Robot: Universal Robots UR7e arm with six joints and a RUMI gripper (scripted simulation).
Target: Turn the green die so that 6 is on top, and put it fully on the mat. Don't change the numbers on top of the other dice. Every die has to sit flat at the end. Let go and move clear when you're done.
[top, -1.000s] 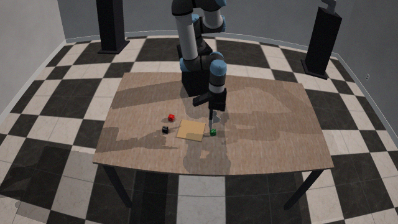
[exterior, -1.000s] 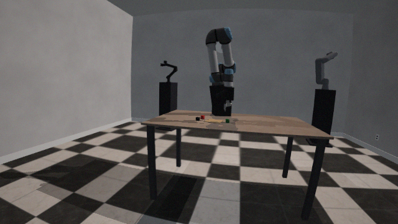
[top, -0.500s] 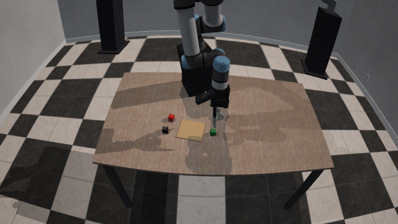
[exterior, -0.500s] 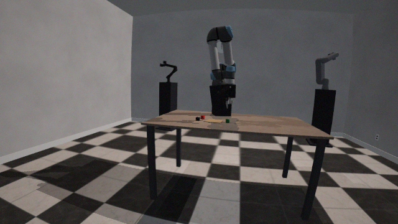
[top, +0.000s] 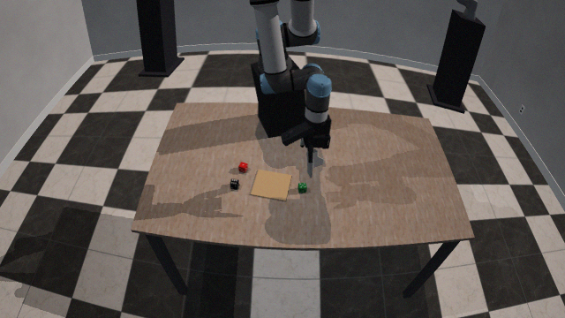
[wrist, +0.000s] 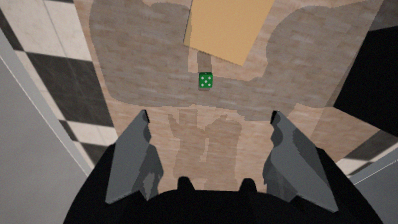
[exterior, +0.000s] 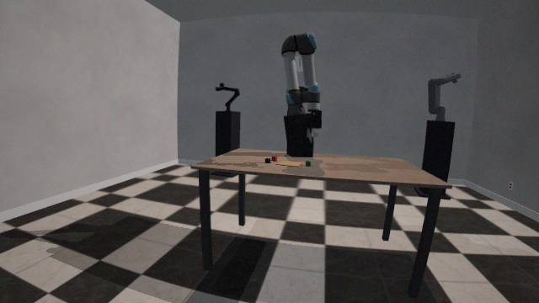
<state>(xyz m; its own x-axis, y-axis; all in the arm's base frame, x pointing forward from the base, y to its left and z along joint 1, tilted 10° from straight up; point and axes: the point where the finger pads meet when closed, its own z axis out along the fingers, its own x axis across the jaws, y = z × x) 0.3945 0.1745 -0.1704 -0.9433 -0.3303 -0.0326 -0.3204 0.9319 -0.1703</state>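
Note:
The green die (top: pixel 302 187) sits flat on the table just right of the tan mat (top: pixel 271 185), off the mat. In the wrist view the green die (wrist: pixel 205 81) shows several white pips on top and lies just below the mat's (wrist: pixel 227 27) near corner. My gripper (top: pixel 310 170) hangs well above the table, behind the die, open and empty. Its two grey fingers stand wide apart in the wrist view with only table between them. The die (exterior: pixel 307 163) and the mat (exterior: pixel 289 163) also show small in the exterior view.
A red die (top: pixel 243 166) and a black die (top: pixel 234 184) sit on the table left of the mat. The arm's dark base (top: pixel 278 103) stands at the table's back edge. Two black pedestals (top: pixel 455 57) stand on the floor behind.

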